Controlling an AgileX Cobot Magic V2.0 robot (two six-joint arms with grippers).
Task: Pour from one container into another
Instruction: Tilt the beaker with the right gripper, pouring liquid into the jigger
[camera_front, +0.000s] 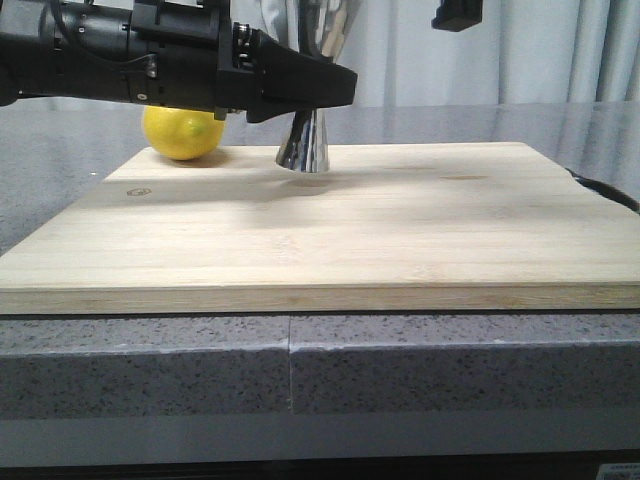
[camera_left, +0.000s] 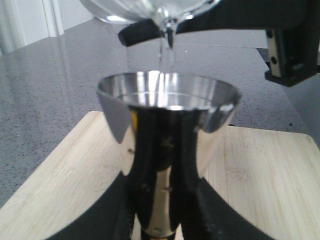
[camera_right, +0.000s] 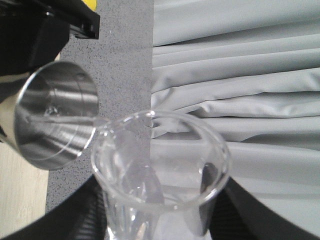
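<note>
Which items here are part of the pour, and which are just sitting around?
In the job:
- glass beaker, tipped, held by the right gripper, a thin stream leaving its lip
- steel jigger, gripped by the left gripper, catching the stream

Lying about:
- lemon, behind the left arm
- wooden board, only the surface under the jigger

A lemon (camera_front: 183, 133) sits at the wooden board's (camera_front: 330, 235) far left corner. Grey curtain (camera_right: 240, 75) hangs behind the speckled counter (camera_front: 300, 375).
</note>
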